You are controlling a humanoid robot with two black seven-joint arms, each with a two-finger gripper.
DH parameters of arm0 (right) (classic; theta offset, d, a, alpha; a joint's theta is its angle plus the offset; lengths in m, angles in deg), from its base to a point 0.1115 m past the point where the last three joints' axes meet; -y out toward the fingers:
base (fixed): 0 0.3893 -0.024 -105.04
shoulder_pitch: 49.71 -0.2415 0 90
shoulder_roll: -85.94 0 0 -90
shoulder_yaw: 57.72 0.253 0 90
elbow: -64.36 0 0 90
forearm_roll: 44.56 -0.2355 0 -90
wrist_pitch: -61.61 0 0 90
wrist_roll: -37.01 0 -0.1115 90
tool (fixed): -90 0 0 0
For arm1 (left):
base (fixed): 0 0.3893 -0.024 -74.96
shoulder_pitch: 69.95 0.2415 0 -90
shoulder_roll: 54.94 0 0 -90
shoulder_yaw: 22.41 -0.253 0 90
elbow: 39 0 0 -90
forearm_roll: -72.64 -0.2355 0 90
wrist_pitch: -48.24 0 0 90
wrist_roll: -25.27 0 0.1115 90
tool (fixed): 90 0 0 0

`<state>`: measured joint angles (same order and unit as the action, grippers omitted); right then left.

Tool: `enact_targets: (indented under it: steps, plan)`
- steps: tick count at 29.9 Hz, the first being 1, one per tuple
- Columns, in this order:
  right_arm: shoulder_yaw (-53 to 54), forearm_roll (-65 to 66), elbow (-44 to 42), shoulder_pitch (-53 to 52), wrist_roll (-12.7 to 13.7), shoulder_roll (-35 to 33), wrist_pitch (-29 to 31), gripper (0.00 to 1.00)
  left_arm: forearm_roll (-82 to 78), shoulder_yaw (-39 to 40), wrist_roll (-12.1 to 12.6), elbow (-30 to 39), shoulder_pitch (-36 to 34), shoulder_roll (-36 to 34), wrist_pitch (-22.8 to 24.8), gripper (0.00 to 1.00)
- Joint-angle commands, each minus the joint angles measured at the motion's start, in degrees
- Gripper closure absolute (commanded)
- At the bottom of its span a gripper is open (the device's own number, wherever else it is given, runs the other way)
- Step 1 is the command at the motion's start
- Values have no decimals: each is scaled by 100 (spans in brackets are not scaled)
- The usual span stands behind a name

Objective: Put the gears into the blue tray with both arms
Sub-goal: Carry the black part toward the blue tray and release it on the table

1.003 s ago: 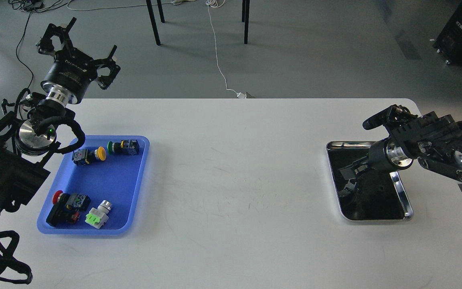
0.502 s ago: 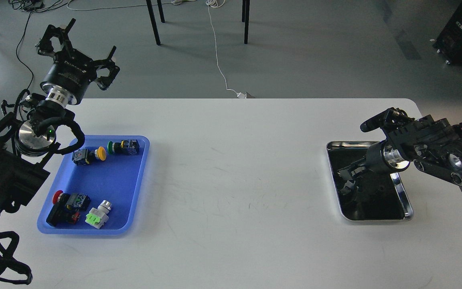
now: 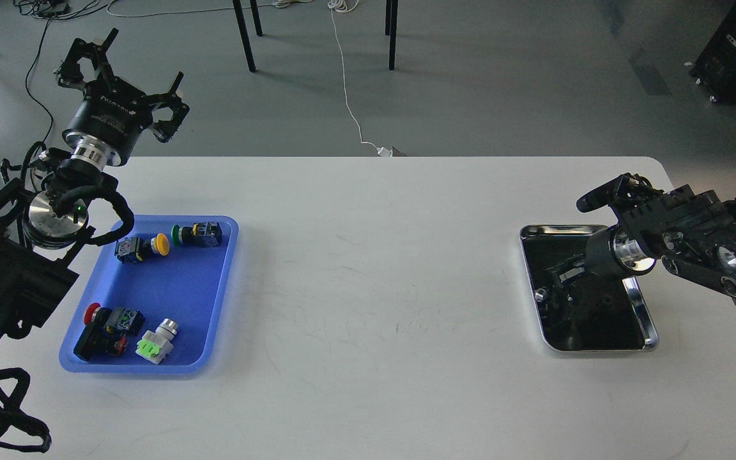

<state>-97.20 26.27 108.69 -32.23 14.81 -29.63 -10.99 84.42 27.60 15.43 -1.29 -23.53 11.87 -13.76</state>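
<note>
The blue tray [image 3: 179, 287] lies at the table's left and holds several colour-capped push-button switches. My left gripper [image 3: 126, 78] hangs high above the table's far left corner, beyond the blue tray, with its fingers spread open and nothing between them. My right gripper [image 3: 553, 284] reaches down into the steel tray [image 3: 650, 332] at the right, near its left wall. It is black against the tray's dark inside, so its fingers cannot be told apart. The gears do not stand out against that dark floor.
In the blue tray lie a yellow-capped switch [image 3: 142, 248], a green-capped one [image 3: 197, 234], a red-capped one [image 3: 107, 322] and a white and green one [image 3: 156, 342]. The white table [image 3: 374, 306] stretches between the two trays. Chair legs and cables stand on the floor beyond.
My right gripper has barely moved inside the steel tray. The left arm has barely moved.
</note>
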Motion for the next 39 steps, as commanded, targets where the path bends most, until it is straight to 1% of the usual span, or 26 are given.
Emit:
enact_targets:
  steps: [1,3,5,9,14,16,20,22,25,28,30,39]
  plan:
    - [-7,1,6,1,-12,-18,-8,77,0,0,0,-1,-1,-10,0,2]
    - [-7,1,23,-17,-21,-26,-8,78,0,8,0,-1,-1,-19,0,2]
    - [2,1,32,-78,-21,-35,-8,82,0,8,0,-1,-1,-19,0,2]
    - [11,1,119,-402,-30,-123,-17,83,9,8,0,-1,-1,-36,0,2]
    - [55,-43,751,-1254,-21,-79,-17,83,9,8,0,-1,-1,-107,0,2]
    - [55,-17,1050,-1484,-21,43,-17,83,9,8,9,-1,-1,-115,0,2]
    - [177,-52,1605,-1651,-21,587,-218,83,0,8,0,-1,-1,-115,0,2]
    - [283,-61,1553,-1634,-30,1026,-315,83,0,0,0,-1,-1,-115,0,2]
    - [353,-78,1229,-1547,-56,1677,-377,83,0,0,9,-18,7,-203,0,2]
    - [573,-244,719,-1135,-56,2248,-404,83,0,-9,9,-18,7,-352,0,2]
    - [652,-263,577,-905,-56,2548,-404,83,0,-9,9,-18,7,-449,0,2]
    - [688,-263,305,-413,-56,2558,-439,81,0,-9,18,-18,7,-669,0,2]
